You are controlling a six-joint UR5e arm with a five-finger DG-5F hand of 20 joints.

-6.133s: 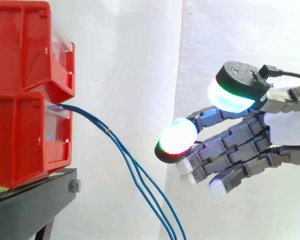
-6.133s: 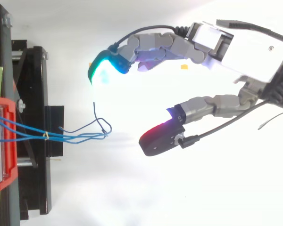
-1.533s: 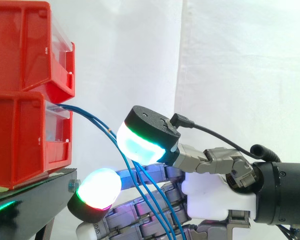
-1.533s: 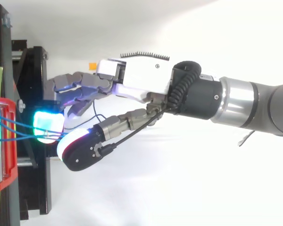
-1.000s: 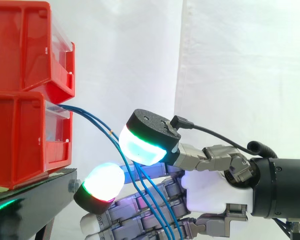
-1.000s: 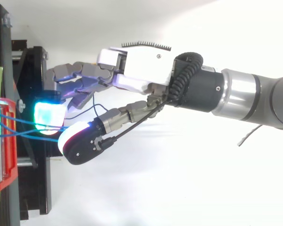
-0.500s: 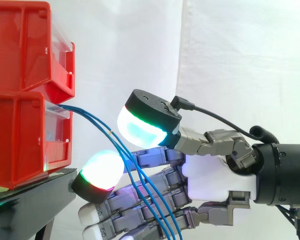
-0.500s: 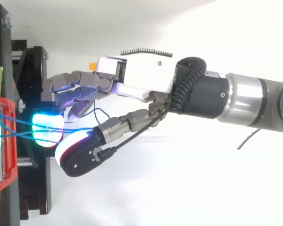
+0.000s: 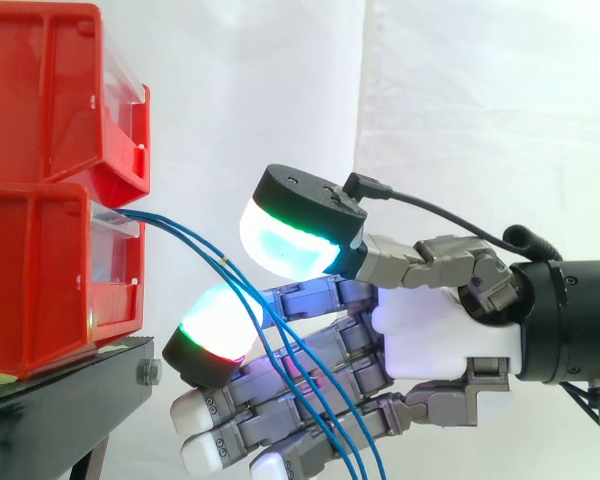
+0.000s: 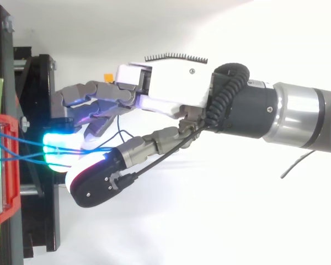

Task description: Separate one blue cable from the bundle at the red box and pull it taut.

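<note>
Three thin blue cables [image 9: 195,242] leave the lower red bin [image 9: 40,280] and slope down to the right, held together by a small yellow tie [image 9: 227,264]. My hand [image 9: 440,340] reaches in from the right with its fingers stretched toward the bin. The cables run across the fingers [image 9: 310,395] on the near side, between the cyan-green thumb pad [image 9: 290,240] above and a white-red fingertip [image 9: 215,335] below. Those two pads stand apart, and the hand is open. From above, the cables [image 10: 22,148] go from the bin [image 10: 3,165] to a glowing cyan pad [image 10: 58,152] of the hand [image 10: 171,88].
A second red bin [image 9: 50,90] sits stacked on the lower one. Both rest on a black stand [image 9: 60,410] whose edge lies just left of my fingertips. A white curtain [image 9: 460,120] hangs behind.
Since six seconds ago my hand has moved left and down to the cables. Over the last second it has risen a little, bringing the fingers up behind the cables.
</note>
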